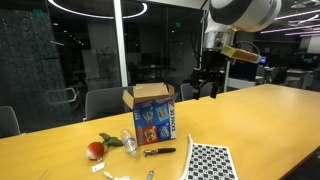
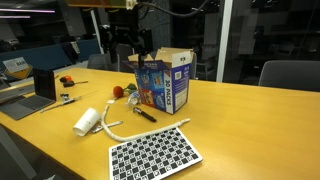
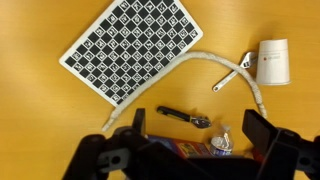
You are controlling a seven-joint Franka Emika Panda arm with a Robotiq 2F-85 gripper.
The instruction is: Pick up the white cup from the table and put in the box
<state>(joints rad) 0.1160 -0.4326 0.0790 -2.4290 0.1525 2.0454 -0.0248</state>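
- Clear bottle is sitting on the table in the lower left of an exterior view, just beside the box's lower left corner, between a red fruit and a black-handled tool.
- In the wrist view the bottle is showing as a pale translucent shape at bottom centre-right, close to the tool's right end. It is lying over on its side.
- The box is standing upright at frame centre, its brown flaps standing open; it is showing in both exterior views.
- A checkerboard sheet is lying flat on the table at lower right, well apart from the bottle.
- A white cylinder is lying at upper right of the wrist view, a white rope curving away from it.
- The gripper is hanging high over the table, to the upper right of the box and well apart from the bottle.
- In the wrist view the gripper is entering from the bottom edge, jaws spread wide with nothing between them.
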